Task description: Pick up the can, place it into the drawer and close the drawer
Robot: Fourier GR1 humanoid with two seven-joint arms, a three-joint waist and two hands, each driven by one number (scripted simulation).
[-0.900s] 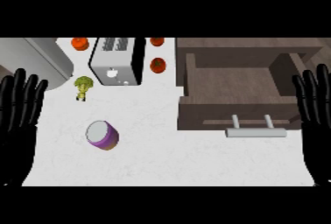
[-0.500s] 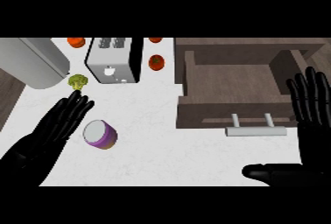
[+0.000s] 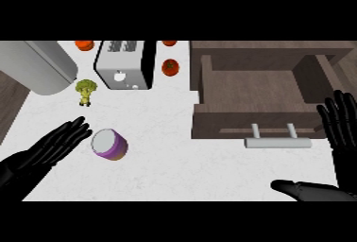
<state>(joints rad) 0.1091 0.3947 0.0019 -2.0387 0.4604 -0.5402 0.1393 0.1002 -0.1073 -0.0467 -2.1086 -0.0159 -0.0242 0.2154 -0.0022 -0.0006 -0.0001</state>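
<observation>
On the white counter (image 3: 174,160), the purple can (image 3: 109,143) stands upright, its pale end facing up. Just beside it, the left hand (image 3: 52,146) is open, fingers straight. By the open drawer (image 3: 254,97), the right hand (image 3: 343,127) rests open.

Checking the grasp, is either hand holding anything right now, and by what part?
Nothing is held. The left hand is open beside the can; the right hand is open too.
</observation>
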